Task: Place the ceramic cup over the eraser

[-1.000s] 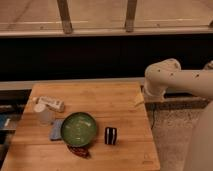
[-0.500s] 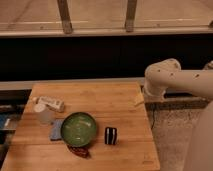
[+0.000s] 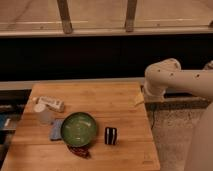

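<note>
The ceramic cup [image 3: 44, 114] is a small whitish tumbler standing upright at the left side of the wooden table [image 3: 105, 102]. The eraser [image 3: 110, 135], a small black block with white stripes, stands near the front middle of the table, right of the green bowl. My gripper [image 3: 139, 99] hangs at the table's right edge under the white arm [image 3: 167, 79]. It is far from both the cup and the eraser and holds nothing that I can see.
A green bowl [image 3: 79, 129] sits between cup and eraser. A flat blue pad [image 3: 56, 129] lies left of the bowl, and a dark red object [image 3: 80, 151] lies in front of it. A white labelled tube [image 3: 50, 103] lies behind the cup. A dark wall runs behind the table.
</note>
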You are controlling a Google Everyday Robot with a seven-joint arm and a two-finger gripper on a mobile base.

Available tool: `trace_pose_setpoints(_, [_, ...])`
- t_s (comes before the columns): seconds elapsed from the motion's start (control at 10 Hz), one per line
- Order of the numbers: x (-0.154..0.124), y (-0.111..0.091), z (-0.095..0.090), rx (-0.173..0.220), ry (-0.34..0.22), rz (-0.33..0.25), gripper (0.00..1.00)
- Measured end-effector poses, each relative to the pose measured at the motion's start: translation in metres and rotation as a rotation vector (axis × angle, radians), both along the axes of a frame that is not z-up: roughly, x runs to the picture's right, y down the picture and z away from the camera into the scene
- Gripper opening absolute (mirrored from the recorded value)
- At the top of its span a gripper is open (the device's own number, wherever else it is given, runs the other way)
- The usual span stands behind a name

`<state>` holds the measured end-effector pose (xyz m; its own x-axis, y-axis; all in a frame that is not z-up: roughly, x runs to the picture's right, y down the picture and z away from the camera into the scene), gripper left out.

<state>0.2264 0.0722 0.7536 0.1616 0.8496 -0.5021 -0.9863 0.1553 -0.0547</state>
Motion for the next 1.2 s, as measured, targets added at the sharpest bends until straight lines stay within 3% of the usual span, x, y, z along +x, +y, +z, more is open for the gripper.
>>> trace_pose_setpoints(0.2, [-0.010,-0.013,0.000,0.049,-0.070,-0.022,0.80])
trace_pose_setpoints(0.5, [-0.067,-0.040,0.012,0.086,-0.181,-0.063,0.80])
trace_pose_setpoints(0.9, [-0.170,-0.064,0.017,0.106,-0.326,-0.173,0.80])
trace_pose_setpoints(1.1, [-0.230,-0.063,0.010,0.108,-0.407,-0.253,0.80])
trace_pose_setpoints(1.2, [-0.243,-0.061,0.008,0.107,-0.425,-0.270,0.80])
